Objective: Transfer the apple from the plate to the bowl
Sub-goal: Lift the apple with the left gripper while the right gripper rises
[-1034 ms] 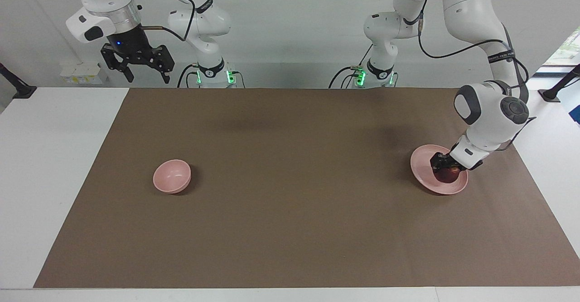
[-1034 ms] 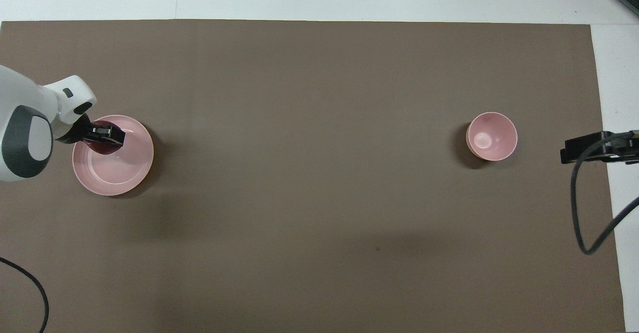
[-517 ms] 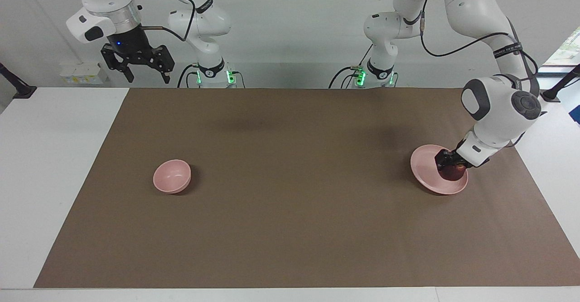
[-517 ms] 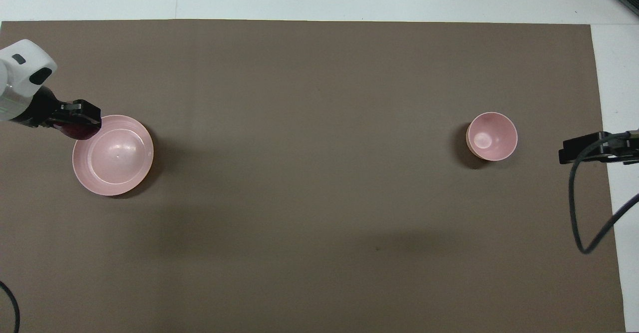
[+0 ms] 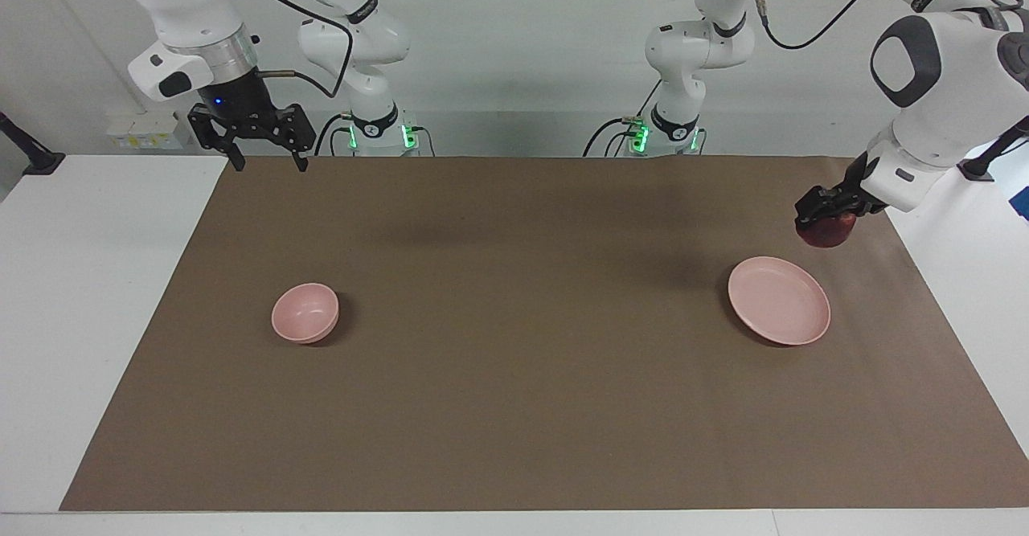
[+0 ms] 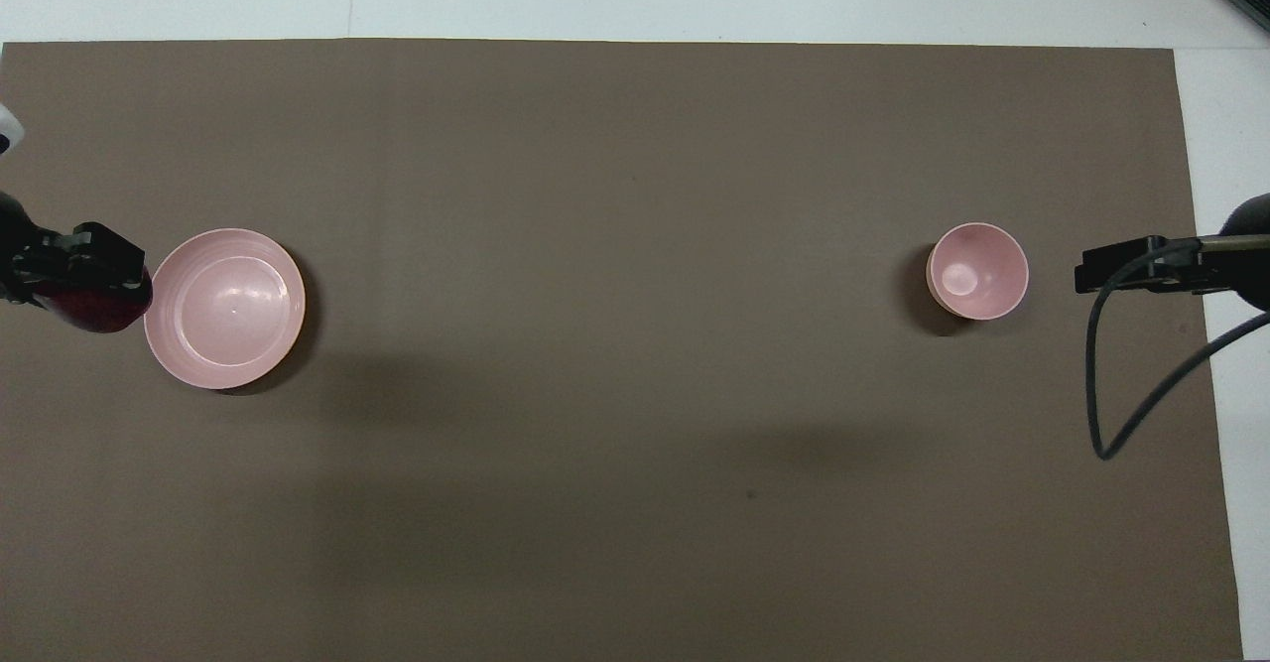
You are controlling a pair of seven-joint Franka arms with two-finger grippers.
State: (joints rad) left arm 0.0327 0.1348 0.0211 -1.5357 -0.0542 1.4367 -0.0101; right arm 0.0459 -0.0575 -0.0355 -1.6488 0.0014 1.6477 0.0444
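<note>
The facing view shows the left gripper (image 5: 821,216) up in the air, clamped on the small dark red apple (image 5: 826,231), over the brown mat (image 5: 514,407) at the left arm's end; overhead only half catches it, probably at the mat's edge. The right gripper (image 5: 261,144) is moving in, fingers apart. Count: one apple, one wide pale pink plate (image 5: 778,300), one small pale pink bowl (image 5: 305,312).
</note>
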